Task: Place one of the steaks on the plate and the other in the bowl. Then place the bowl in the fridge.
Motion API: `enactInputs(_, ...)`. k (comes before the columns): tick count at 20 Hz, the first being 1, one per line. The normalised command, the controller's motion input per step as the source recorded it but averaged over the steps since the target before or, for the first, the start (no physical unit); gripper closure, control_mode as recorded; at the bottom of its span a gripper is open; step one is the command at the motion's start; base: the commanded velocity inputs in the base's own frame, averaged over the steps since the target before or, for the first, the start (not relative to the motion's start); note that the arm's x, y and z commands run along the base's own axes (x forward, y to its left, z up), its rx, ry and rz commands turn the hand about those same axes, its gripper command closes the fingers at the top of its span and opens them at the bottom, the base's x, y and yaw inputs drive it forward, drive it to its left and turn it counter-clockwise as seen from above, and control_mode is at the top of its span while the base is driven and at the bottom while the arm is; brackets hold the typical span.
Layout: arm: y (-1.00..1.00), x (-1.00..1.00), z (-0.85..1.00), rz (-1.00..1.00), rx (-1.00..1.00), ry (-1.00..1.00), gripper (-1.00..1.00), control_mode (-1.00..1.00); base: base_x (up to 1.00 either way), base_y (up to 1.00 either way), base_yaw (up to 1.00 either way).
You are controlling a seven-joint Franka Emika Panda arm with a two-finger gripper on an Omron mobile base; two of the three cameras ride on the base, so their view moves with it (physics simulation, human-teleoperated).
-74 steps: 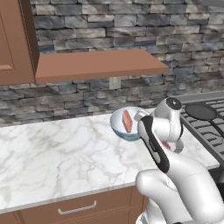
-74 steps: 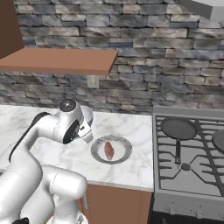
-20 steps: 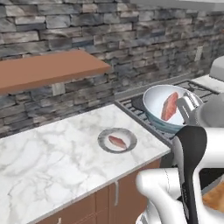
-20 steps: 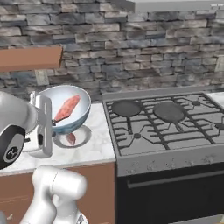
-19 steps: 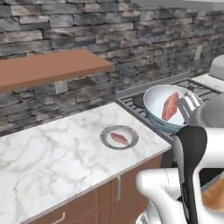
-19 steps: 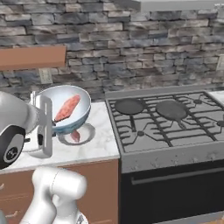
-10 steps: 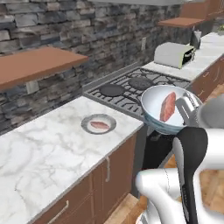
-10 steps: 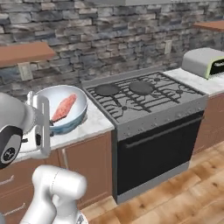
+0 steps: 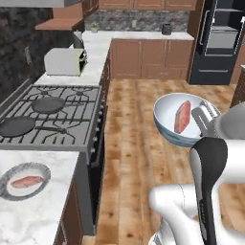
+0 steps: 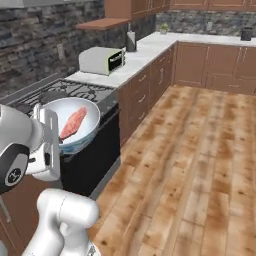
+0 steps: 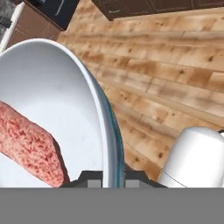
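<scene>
Over the wooden floor [image 9: 129,143], well clear of the stove [image 9: 48,115] and cabinets, the bowl [image 9: 168,119] hangs in open air. Wide bare floor runs ahead and to the right toward the far cabinets; nothing stands in it. Bench [image 9: 28,210] edge sits at lower left of the left base view, stove just beyond it, two dark pans [image 9: 48,104] on the burners. Toaster [image 10: 102,60] farther along the bench.

Bowl: pale blue outside, white inside, tilted so the inside faces the cameras. One steak [image 9: 182,116] lies inside against the wall. Plate [image 9: 24,181] rests on the bench near its edge, well apart from the bowl; second steak [image 9: 27,182] lies flat in its centre.

Arm raised, elbow bent, hand level with the bowl's rim. Jaws narrow, pinching the bowl's rim, one finger inside and one outside, seen edge-on in the hand view. Black fridge [image 9: 217,38] stands at the far wall.
</scene>
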Motion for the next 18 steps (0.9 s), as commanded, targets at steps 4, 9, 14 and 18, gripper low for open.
enactInputs(4, 0.00, 0.00, 0.00, 0.00, 0.00, 0.00, 1.00, 1.00, 0.30, -0.63, -0.73)
enactInputs(9, 0.00, 0.00, 0.00, 0.00, 0.00, 0.00, 1.00, 1.00, 1.00, -0.99, 0.04)
enactInputs(14, 0.00, 0.00, 0.00, 0.00, 0.00, 0.00, 1.00, 1.00, 1.00, -0.67, 0.08)
enactInputs(18, 0.00, 0.00, 0.00, 0.00, 0.00, 0.00, 1.00, 1.00, 1.00, -0.31, 0.01)
